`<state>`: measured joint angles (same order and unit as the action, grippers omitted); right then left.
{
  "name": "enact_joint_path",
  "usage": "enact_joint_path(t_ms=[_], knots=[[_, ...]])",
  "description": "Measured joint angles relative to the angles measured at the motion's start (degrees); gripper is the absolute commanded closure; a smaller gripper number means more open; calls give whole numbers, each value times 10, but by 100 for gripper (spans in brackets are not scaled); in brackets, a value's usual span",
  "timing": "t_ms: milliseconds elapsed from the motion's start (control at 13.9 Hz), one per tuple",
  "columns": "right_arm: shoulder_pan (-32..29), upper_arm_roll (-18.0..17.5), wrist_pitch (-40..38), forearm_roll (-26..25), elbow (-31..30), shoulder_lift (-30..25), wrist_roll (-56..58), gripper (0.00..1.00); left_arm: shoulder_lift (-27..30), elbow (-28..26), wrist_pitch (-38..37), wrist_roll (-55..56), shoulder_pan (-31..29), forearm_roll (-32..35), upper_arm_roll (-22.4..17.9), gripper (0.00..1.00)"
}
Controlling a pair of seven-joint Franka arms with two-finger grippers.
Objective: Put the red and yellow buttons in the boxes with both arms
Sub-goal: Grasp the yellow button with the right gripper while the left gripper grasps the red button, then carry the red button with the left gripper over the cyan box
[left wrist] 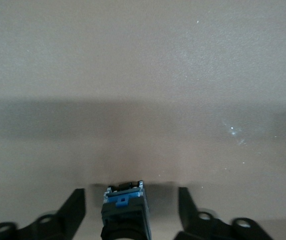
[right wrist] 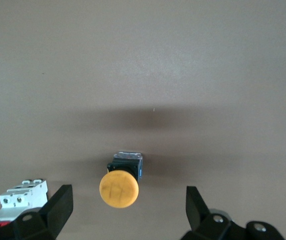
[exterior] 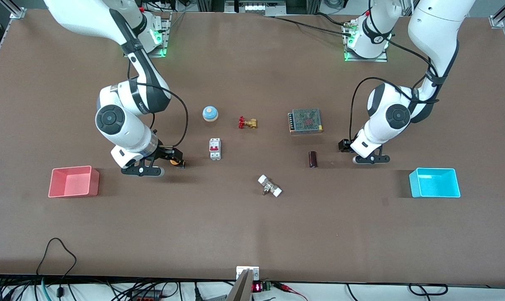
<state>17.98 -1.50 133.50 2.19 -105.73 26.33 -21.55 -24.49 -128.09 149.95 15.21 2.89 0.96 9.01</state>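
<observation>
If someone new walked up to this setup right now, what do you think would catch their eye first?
Probably the two white arms bent low over the table, each open gripper over a button: the right gripper still well above the yellow button, the left gripper around a black-bodied button whose cap is hidden. Next, the bright bins near the table's ends: the pink-red box toward the right arm's end, the cyan-blue box toward the left arm's.

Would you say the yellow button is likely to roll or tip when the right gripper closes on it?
Probably somewhat. The yellow button lies on its side on the table, and its round cap could let it pivot. Its squarish black body should resist rolling. The right gripper is open, fingers still well above it, but an even squeeze likely holds.
</observation>
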Motion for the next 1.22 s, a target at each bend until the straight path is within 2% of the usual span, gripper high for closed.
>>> enact_joint_path(t_ms=[144,288,504,647,791,935,1079,1223], knots=[[1,-3,4,0,0,9,-11,0,0,-2,0,0,2,0,0,70],[1,-5,5,0,0,15,-22,0,2,-3,-1,0,2,0,0,80],[7,-8,12,0,-1,25,-38,0,6,-2,-8,0,2,0,0,80],[11,-8,18,0,-1,33,-44,0,22,10,-46,-2,0,0,-3,80],[12,-8,24,0,-1,38,-46,0,47,45,-123,-18,-11,0,-5,80],[12,-8,31,0,-1,43,-46,2,66,106,-219,-59,-39,0,-7,79],[12,-8,35,0,-1,46,-46,15,68,175,-291,-105,-77,0,-8,77],[12,-8,37,0,-1,47,-46,30,60,222,-310,-147,-115,0,-9,76]])
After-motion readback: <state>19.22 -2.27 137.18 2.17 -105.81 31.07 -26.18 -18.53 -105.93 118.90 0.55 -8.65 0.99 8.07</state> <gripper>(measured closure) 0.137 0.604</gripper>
